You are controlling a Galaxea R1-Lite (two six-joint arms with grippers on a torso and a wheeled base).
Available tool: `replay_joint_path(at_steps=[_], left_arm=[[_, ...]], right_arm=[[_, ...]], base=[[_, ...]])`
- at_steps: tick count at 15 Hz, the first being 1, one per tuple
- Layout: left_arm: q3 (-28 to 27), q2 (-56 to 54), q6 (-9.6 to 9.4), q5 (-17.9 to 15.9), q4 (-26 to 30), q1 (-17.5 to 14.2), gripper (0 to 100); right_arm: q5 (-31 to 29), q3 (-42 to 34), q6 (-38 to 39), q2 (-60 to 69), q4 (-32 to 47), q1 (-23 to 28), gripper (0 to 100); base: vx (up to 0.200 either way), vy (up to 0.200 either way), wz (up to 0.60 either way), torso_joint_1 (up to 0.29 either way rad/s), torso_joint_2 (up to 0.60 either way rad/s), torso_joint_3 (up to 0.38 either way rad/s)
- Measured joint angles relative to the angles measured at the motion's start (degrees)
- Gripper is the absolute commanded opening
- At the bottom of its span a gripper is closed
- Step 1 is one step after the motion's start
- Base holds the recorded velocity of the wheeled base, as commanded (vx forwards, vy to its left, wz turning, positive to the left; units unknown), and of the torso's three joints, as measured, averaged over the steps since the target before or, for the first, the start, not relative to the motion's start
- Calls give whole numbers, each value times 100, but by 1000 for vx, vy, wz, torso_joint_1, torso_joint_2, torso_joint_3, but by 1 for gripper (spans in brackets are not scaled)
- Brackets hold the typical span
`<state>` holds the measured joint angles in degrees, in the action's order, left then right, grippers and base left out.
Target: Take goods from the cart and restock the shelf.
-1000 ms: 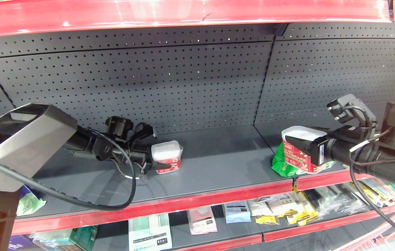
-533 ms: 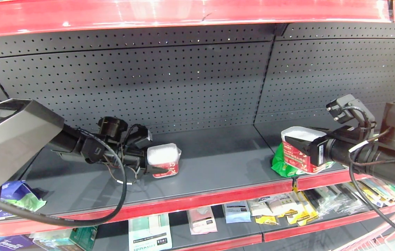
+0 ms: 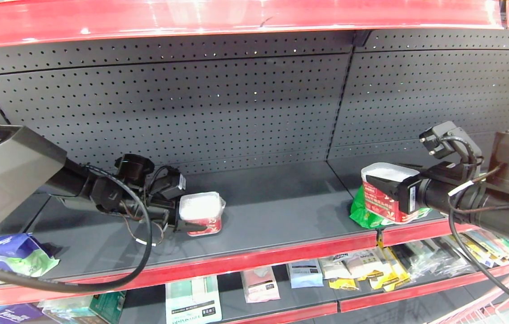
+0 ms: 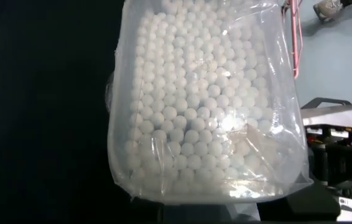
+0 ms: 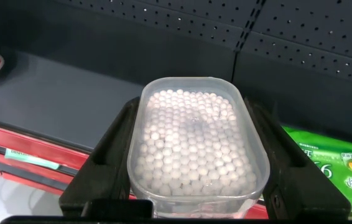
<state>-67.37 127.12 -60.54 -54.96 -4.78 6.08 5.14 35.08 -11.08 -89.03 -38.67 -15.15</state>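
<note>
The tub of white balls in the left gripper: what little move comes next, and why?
Probably keep hold and carry the tub further left along the shelf. The tub of white balls is still held in the left gripper and moving left over the grey shelf, so it doesn't look ready to be let go yet.

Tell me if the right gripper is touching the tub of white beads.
Touching. In the right wrist view, the right gripper has its fingers pressed against both sides of the tub.
</note>
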Motion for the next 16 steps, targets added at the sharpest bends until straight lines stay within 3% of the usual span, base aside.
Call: replay_joint_path(at_steps=[7,9,16], left_arm=[[91,-124,-413,-24,300,-124,0],[182,-190,-622,-197,445,-176,0],[422,-232,-758,-238,435,-265,0]], right_arm=[[-6,99,2,-30,2,-63,0],[-15,116,2,-50,2,-63,0],[-83,118,5,-39,2,-80,0]], base=[[0,0,0,0,0,0],[0,0,0,0,0,0],[0,0,0,0,0,0]])
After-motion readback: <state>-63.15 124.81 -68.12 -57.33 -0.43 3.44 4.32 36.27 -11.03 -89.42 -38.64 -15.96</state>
